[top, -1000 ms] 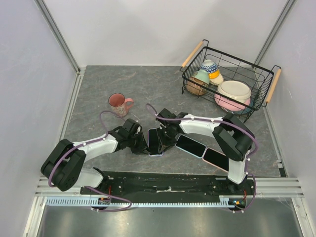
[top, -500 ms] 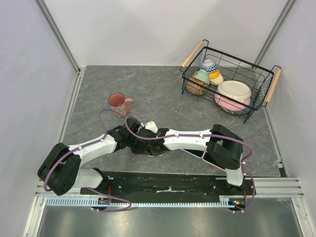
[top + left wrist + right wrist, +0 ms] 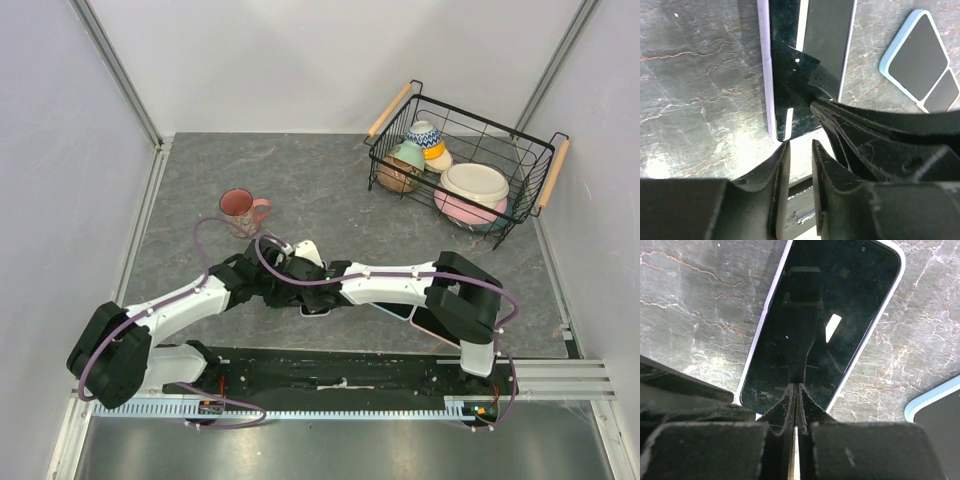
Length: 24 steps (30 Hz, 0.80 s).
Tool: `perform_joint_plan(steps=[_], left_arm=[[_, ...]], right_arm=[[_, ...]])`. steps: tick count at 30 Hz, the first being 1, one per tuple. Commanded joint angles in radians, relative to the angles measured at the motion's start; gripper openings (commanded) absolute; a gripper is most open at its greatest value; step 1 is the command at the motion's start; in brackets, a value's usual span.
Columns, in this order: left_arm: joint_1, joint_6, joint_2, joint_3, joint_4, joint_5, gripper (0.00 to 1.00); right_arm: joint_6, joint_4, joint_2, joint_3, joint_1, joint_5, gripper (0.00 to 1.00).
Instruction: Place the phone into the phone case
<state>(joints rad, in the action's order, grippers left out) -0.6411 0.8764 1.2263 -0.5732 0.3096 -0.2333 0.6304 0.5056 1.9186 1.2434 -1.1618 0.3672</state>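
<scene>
The phone (image 3: 825,310), black-screened, lies flat on the grey table inside the lavender phone case (image 3: 765,75), whose rim shows along its sides. In the top view the phone (image 3: 321,306) is mostly hidden where both arms meet. My right gripper (image 3: 797,386) is shut, with nothing between its fingers, and its tips rest on the screen near the phone's near end. My left gripper (image 3: 797,145) sits at the near corner of the case, jaws a narrow gap apart and empty.
A light-blue-cased phone (image 3: 920,55) lies just right of the task phone, and a pink-edged one (image 3: 437,327) lies beyond it. A pink mug (image 3: 240,208) stands at the left. A wire basket (image 3: 520,160) of bowls is at the back right.
My right arm reached left over the phone and its gripper closed. The left gripper shifted slightly at the case's corner.
</scene>
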Motion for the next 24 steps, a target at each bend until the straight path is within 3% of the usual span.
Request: perform_joint_plan(steps=[1,4,6,9,11,19,24], left_arm=[[-0.014,-0.019,-0.083,-0.047,-0.075,0.008,0.34],[-0.014,-0.024,-0.113,-0.040,-0.055,0.035,0.43],[-0.012,-0.025,-0.136,-0.034,-0.047,0.048,0.46],[-0.011,-0.020,-0.171,-0.005,-0.049,0.055,0.52],[-0.009,-0.017,-0.189,0.009,-0.056,0.055,0.53],[0.006,-0.013,-0.222,0.064,-0.066,0.019,0.60],[0.035,-0.005,-0.202,0.111,-0.112,-0.041,0.60]], right_arm=[[-0.043,0.060,0.073,-0.128,0.040,-0.148,0.07],[-0.043,0.051,-0.025,-0.127,0.065,-0.171,0.13],[-0.043,0.040,-0.093,-0.150,0.094,-0.189,0.15],[-0.044,0.004,-0.168,-0.208,0.152,-0.253,0.28],[-0.044,-0.050,-0.228,-0.277,0.210,-0.332,0.29],[-0.023,-0.209,-0.392,-0.472,0.407,-0.583,0.68],[-0.002,-0.282,-0.371,-0.502,0.433,-0.686,0.72]])
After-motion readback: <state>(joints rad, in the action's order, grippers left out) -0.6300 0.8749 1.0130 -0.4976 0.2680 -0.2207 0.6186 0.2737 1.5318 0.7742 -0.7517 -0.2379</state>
